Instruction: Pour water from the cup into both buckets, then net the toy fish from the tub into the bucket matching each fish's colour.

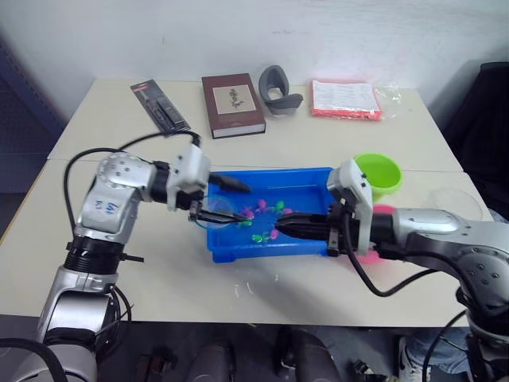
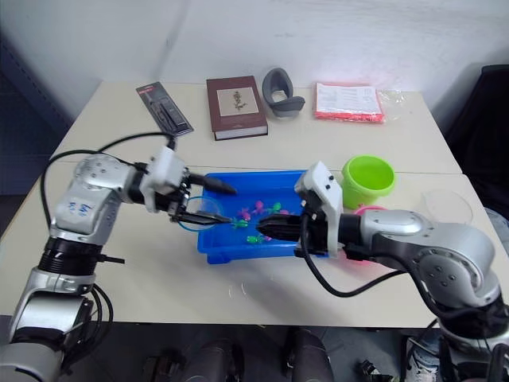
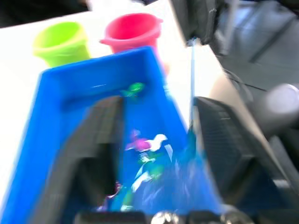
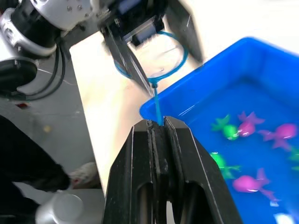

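Currently, my readings by item:

Hidden or unclear: I see the pink bucket (image 1: 374, 239) mostly covered by my right arm in the eye views; the cup (image 1: 455, 202) reads as a faint clear outline at the table's right edge. The left wrist view is smeared, so the fish there are colour blots.

Right gripper (image 4: 159, 125): clenched on the net's thin blue stem; the two black fingers are pressed together with the stem rising from between the tips.

Net (image 4: 156, 57): thin blue round hoop, clear mesh barely visible; it sits at the tub's left end, over the rim, between the left gripper's fingers.

Left gripper (image 1: 225, 200): released, fingers spread to either side of the hoop; I cannot tell whether they touch it.

Tub (image 1: 231, 251): glossy bright blue rectangular tray with a raised rim, at the table's front centre, holding water.

Toy fish (image 4: 250, 127): small glossy pieces, pink and green, scattered in the tub; fins and tails are distinct in the right wrist view.

Green bucket (image 1: 378, 173): lime plastic, round, flared mouth, just beyond the tub's right far corner.

View differences: left wrist view shows both buckets side by side past the tub's end, the pink one (image 3: 132, 31) unobstructed.

Background: book (image 1: 231, 103), grey curved object (image 1: 279, 90), packaged tool (image 1: 161, 104), red-edged packet (image 1: 345, 99) along the far side.
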Motion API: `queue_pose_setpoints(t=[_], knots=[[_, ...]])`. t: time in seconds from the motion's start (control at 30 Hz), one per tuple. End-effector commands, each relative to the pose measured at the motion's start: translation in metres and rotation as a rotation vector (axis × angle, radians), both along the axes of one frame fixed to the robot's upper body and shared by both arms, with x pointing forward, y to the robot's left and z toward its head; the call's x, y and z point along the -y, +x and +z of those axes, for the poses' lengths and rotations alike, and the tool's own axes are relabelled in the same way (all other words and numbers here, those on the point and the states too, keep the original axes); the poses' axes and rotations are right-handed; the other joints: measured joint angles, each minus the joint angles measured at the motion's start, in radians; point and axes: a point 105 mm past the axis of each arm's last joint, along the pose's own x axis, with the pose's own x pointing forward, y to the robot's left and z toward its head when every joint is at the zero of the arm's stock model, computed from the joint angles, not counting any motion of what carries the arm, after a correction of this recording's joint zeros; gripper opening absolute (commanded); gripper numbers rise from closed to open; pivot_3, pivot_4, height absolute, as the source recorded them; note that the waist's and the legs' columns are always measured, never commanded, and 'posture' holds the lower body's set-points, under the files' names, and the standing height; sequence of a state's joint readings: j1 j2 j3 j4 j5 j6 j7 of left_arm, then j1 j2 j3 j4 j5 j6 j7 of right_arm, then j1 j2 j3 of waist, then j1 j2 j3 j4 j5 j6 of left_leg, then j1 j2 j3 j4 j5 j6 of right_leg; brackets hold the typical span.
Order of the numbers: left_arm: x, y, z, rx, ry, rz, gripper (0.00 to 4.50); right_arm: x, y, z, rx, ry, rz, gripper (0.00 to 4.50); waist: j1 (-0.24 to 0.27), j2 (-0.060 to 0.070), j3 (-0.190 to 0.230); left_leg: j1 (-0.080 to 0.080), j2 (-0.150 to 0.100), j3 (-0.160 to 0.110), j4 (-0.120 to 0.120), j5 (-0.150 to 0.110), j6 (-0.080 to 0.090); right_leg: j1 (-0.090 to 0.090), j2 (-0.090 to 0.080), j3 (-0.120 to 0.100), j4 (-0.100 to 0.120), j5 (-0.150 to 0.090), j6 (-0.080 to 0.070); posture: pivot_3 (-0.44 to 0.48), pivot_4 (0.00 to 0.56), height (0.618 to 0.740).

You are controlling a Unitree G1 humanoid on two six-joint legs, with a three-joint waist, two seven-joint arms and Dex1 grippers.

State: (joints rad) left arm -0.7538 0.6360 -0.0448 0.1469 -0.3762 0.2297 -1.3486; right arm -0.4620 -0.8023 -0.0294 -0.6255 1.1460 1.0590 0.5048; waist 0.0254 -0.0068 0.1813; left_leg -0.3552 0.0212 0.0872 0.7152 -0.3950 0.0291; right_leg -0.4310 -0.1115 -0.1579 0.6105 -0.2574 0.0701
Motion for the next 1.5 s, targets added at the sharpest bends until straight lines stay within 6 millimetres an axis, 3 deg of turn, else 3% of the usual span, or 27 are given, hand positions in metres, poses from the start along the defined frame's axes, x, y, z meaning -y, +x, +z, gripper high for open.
queue_pose_setpoints(t=[0.03,0.13,0.27,0.43,0.57,0.73,1.1,1.5], knots=[[-0.036,0.012,0.026,0.011,-0.088,0.136,4.44,0.017,-0.005,0.015,0.144,-0.034,-0.033,0.0,-0.001,0.0,0.0,0.0,0.0,0.0,0.0,0.0,0.0,0.0,0.0,0.0,0.0,0.0,0.0,0.0,0.15,0.74],[-0.07,0.018,0.036,-0.025,-0.142,0.238,4.44,0.042,-0.001,0.017,0.242,-0.15,-0.13,0.0,-0.001,0.0,0.0,0.0,0.0,0.001,0.0,0.0,0.0,0.0,0.0,-0.001,0.0,0.0,0.0,0.0,0.15,0.74],[-0.097,0.014,0.01,-0.061,-0.087,0.309,4.44,0.079,0.009,0.014,0.326,-0.301,-0.272,0.0,-0.001,0.0,0.0,0.001,-0.001,0.002,-0.001,0.0,0.0,0.0,0.0,-0.001,0.0,0.0,0.0,0.0,0.15,0.74],[-0.105,0.003,-0.031,-0.142,-0.083,0.359,4.44,0.111,0.02,0.002,0.43,-0.528,-0.335,0.0,-0.001,0.0,0.0,0.001,-0.001,0.003,0.0,0.0,0.0,0.0,0.0,0.0,0.0,0.001,0.001,0.0,0.15,0.74],[-0.091,-0.01,-0.051,-0.199,-0.103,0.345,4.44,0.122,0.018,-0.009,0.496,-0.672,-0.232,0.0,-0.001,0.0,0.0,0.002,0.0,0.003,0.0,0.0,0.0,0.0,0.0,0.001,0.0,0.001,0.002,0.0,0.15,0.74],[-0.076,-0.013,-0.058,-0.227,-0.145,0.34,4.44,0.12,0.026,-0.013,0.523,-0.717,-0.134,0.0,-0.003,0.0,0.0,0.003,0.0,0.002,0.001,0.0,0.0,0.002,-0.001,0.002,-0.001,0.001,0.002,0.0,0.15,0.74],[-0.076,-0.014,-0.066,-0.23,-0.115,0.336,4.44,0.118,0.049,-0.021,0.472,-0.842,-0.13,0.0,-0.002,0.005,0.003,0.003,0.0,0.003,0.001,-0.001,-0.001,0.002,-0.001,0.001,0.0,0.001,0.002,0.0,0.15,0.74],[-0.07,-0.012,-0.062,-0.205,-0.108,0.329,4.44,0.095,0.065,-0.033,0.416,-0.742,-0.148,0.0,-0.003,0.005,0.003,0.003,0.0,0.003,0.001,-0.001,-0.001,0.002,0.0,0.0,0.0,0.001,0.002,0.0,0.15,0.74]])
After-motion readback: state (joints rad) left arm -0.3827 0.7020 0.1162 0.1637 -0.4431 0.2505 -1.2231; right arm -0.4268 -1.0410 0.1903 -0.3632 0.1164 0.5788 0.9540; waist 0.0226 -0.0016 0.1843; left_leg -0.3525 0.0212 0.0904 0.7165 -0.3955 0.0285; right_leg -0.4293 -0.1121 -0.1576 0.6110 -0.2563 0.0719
